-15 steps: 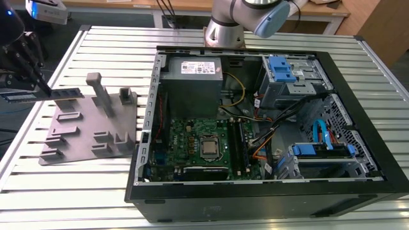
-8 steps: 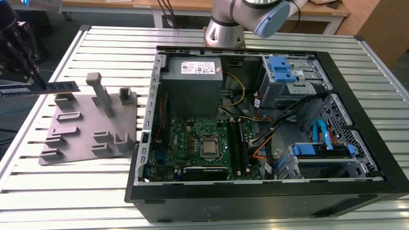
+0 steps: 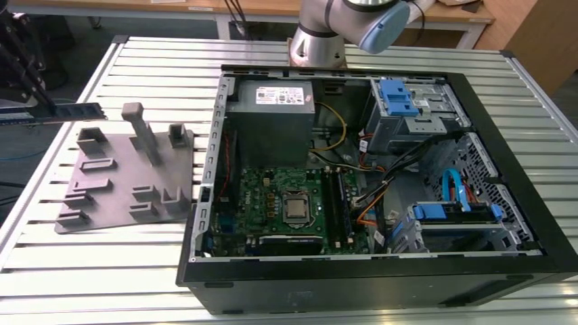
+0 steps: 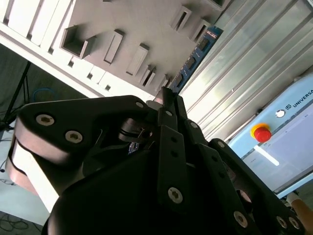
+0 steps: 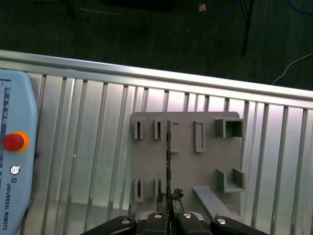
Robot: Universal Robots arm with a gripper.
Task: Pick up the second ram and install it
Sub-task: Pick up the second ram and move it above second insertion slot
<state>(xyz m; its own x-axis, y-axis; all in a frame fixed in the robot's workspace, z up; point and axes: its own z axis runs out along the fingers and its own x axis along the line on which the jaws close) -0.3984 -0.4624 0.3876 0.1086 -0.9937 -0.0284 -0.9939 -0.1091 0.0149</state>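
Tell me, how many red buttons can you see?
1. The red button sits on the pale blue control pad, which lies on the slatted table, apart from the grey tray. The hand holds the second ram. More could be hidden.

1 RAM stick (image 5: 168, 161), 1 grey tray (image 5: 188, 171) (w/ posts), 1 PC case (image 3: 361, 288), 1 pendant (image 5: 17, 107).

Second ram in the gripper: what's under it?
In the first wrist view, the grey fixture tray on the slatted table lies below the second ram, held by the gripper. The edge-on ram hides a thin strip of tray.
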